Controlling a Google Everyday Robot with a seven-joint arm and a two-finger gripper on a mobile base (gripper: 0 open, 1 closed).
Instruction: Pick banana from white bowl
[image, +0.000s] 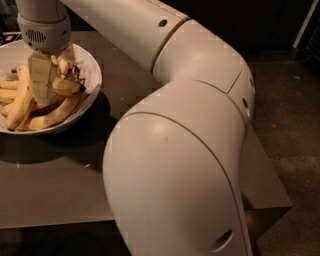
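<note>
The white bowl (92, 75) stands on the table at the upper left and holds several yellow bananas. My gripper (47, 82) is coming down over the bowl from above, still just above the bananas. A thick curved banana (67, 86) with a dark tip lies right below the gripper, not yet touched, on top of the pile. Longer, paler bananas (20, 102) lie to the left and below. The gripper's wrist hides part of the pile.
The grey table (55, 185) reaches to the front and right edges; dark floor (295, 125) lies to the right. My large white arm (175, 150) fills the middle and hides much of the table.
</note>
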